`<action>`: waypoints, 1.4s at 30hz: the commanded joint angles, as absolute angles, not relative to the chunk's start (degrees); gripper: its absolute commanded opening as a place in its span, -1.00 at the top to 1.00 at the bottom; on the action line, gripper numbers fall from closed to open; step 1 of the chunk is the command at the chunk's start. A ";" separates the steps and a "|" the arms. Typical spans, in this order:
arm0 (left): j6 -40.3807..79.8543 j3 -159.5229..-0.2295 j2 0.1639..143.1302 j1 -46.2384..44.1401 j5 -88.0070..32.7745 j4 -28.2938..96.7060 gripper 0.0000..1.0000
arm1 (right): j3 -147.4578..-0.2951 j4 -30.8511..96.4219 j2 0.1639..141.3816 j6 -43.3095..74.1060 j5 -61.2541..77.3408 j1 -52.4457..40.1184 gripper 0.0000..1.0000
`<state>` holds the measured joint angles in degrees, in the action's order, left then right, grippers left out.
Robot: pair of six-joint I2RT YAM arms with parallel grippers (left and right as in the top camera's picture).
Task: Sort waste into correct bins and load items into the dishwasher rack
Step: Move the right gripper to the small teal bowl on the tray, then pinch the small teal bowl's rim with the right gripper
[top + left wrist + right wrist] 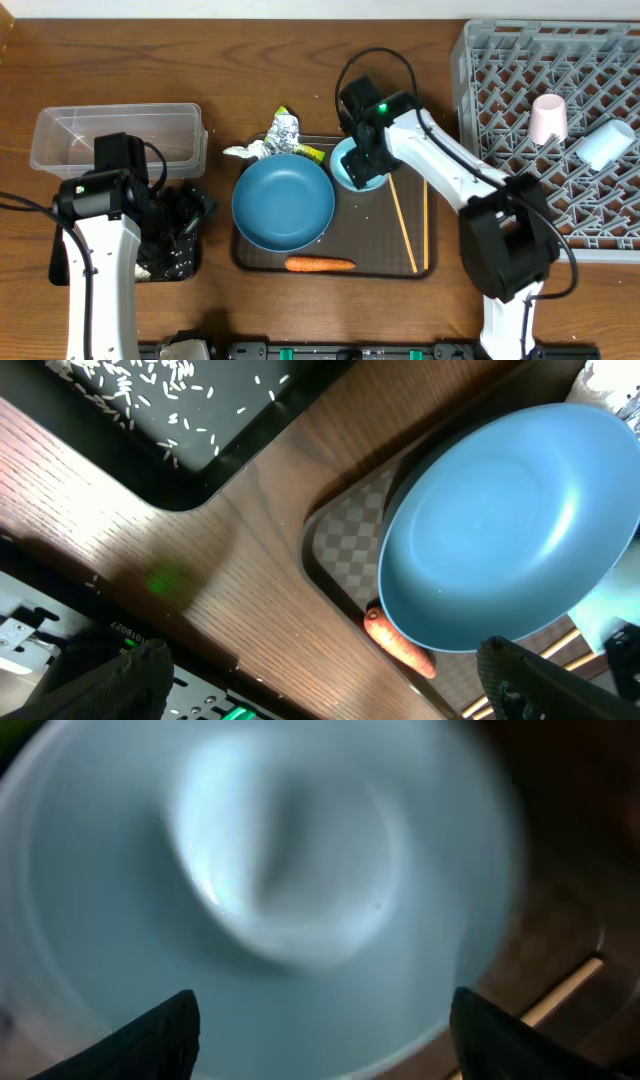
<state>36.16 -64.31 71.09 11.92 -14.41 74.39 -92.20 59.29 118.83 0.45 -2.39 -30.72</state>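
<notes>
A: Right gripper point(322, 1008) — what's it doing?
B: Fingers spread wide, directly over the small pale blue bowl point(347, 175). The bowl sits on the brown serving tray point(375, 240), beside the large dark blue bowl point(283, 200).
A: Left gripper point(320, 655)?
B: Fully spread too — near the black tray point(215, 470).

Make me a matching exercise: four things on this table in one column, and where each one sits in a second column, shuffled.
Things
1. carrot
2. whitish-pink cup
3. rice grains
4. small pale blue bowl

Places
A. in the black tray
B. directly below the right gripper
C. in the grey dishwasher rack
D. on the dark brown serving tray, just in front of the large dark blue bowl

Pairs: 1-D, 2-C, 3-A, 4-B
</notes>
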 commanded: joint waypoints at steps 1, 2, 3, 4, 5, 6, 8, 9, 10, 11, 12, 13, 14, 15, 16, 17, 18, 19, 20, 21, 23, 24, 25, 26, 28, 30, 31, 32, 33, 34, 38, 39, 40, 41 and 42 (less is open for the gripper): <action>35.81 -64.95 71.05 12.21 -13.85 74.54 -1.00 | -92.07 60.16 119.15 -3.49 -3.99 -32.40 -0.65; 35.81 -64.95 71.05 12.21 -13.85 74.54 -1.00 | -92.07 60.49 119.15 -4.60 -3.42 -32.71 -0.67; 35.81 -64.95 71.05 12.21 -13.85 74.54 -1.00 | -92.07 60.71 119.15 -6.09 -2.24 -32.95 -0.68; 35.81 -64.95 71.05 12.21 -13.85 74.54 -1.00 | -92.07 60.86 119.15 -6.66 -1.50 -33.06 -0.68; 35.81 -64.95 71.05 12.21 -13.85 74.54 -1.00 | -92.07 61.08 119.15 -6.98 -0.78 -33.08 -0.69; 35.81 -64.95 71.05 12.21 -13.85 74.54 -1.00 | -92.07 61.21 119.15 -6.94 -0.62 -33.08 -0.70; 35.81 -64.95 71.05 12.21 -13.85 74.54 -1.00 | -92.07 61.84 119.15 -6.94 -0.67 -33.08 -0.67; 35.81 -64.95 71.05 12.21 -13.85 74.54 -1.00 | -92.12 62.33 119.15 -6.90 -0.67 -33.08 -0.62; 35.81 -64.95 71.05 12.21 -13.85 74.54 -1.00 | -92.16 62.81 119.13 -6.44 -0.71 -33.08 -0.56; 35.81 -64.95 71.05 12.21 -13.85 74.54 -1.00 | -92.23 63.35 119.09 -5.41 -1.23 -33.08 -0.55; 35.81 -64.95 71.05 12.21 -13.85 74.54 -1.00 | -92.29 63.92 118.89 -4.56 -1.69 -33.08 -0.54; 35.81 -64.95 71.05 12.21 -13.85 74.54 -1.00 | -92.31 64.18 118.67 -4.34 -1.72 -33.08 -0.54; 35.81 -64.95 71.05 12.21 -13.85 74.54 -1.00 | -92.33 64.60 118.21 -4.32 -1.72 -33.08 -0.54; 35.81 -64.95 71.05 12.21 -13.85 74.54 -1.00 | -92.40 65.04 117.51 -4.32 -1.76 -33.08 -0.54; 35.81 -64.95 71.05 12.21 -13.85 74.54 -1.00 | -92.47 65.32 116.84 -3.99 -1.98 -33.08 -0.55; 35.81 -64.95 71.05 12.21 -13.85 74.54 -1.00 | -92.49 65.49 115.98 -3.20 -2.44 -33.08 -0.56; 35.81 -64.95 71.05 12.21 -13.85 74.54 -1.00 | -92.49 65.63 114.85 -2.81 -2.57 -33.08 -0.57; 35.81 -64.95 71.05 12.21 -13.85 74.54 -1.00 | -92.49 65.82 113.65 -2.83 -2.55 -33.08 -0.58; 35.81 -64.95 71.05 12.21 -13.85 74.54 -1.00 | -92.49 66.06 112.55 -2.81 -2.55 -33.12 -0.59; 35.81 -64.95 71.05 12.21 -13.85 74.54 -1.00 | -92.49 66.30 111.55 -2.74 -2.46 -33.21 -0.60; 35.81 -64.95 71.05 12.21 -13.85 74.54 -1.00 | -92.49 66.87 109.65 -2.63 -1.26 -33.56 -0.62; 35.81 -64.95 71.05 12.21 -13.85 74.54 -1.00 | -92.49 67.07 108.88 -2.63 -0.12 -33.87 -0.63; 35.81 -64.95 71.05 12.21 -13.85 74.54 -1.00 | -92.49 67.24 108.33 -2.98 1.10 -34.24 -0.65; 35.81 -64.95 71.05 12.21 -13.85 74.54 -1.00 | -92.49 67.44 108.22 -3.40 1.76 -34.52 -0.66; 35.81 -64.95 71.05 12.21 -13.85 74.54 -1.00 | -92.31 67.81 108.36 -4.34 2.15 -35.46 -0.65; 35.81 -64.95 71.05 12.21 -13.85 74.54 -1.00 | -91.48 67.09 108.86 -5.26 2.15 -36.10 -0.59; 35.81 -64.95 71.05 12.21 -13.85 74.54 -1.00 | -90.61 66.11 109.12 -5.30 2.13 -36.42 -0.55; 35.79 -64.95 71.05 12.21 -13.85 74.54 -1.00 | -89.34 64.71 109.27 -5.28 2.13 -36.75 -0.54; 35.81 -64.95 71.05 12.21 -13.85 74.54 -1.00 | -88.07 63.37 109.34 -5.23 2.11 -37.06 -0.53; 35.81 -64.95 71.05 12.21 -13.85 74.54 -1.00 | -86.43 61.82 109.40 -5.23 1.76 -37.41 -0.53; 35.81 -64.95 71.05 12.21 -13.85 74.54 -1.00 | -81.73 57.84 109.40 -4.56 1.30 -37.91 -0.52; 35.81 -64.95 71.05 12.21 -13.85 74.54 -1.00 | -80.79 57.06 109.40 -4.34 1.28 -37.89 -0.51; 35.81 -64.95 71.05 12.21 -13.85 74.54 -1.00 | -80.34 56.80 109.40 -4.32 0.97 -37.85 -0.51; 35.81 -64.95 71.05 12.21 -13.85 74.54 -1.00 | -80.03 56.62 109.40 -4.32 0.62 -37.80 -0.50; 35.81 -64.95 71.05 12.21 -13.85 74.54 -1.00 | -79.68 56.49 109.40 -4.34 0.12 -37.80 -0.49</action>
<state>36.16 -64.31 71.09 11.90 -14.41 74.37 -80.66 57.08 109.01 -4.45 1.28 -37.41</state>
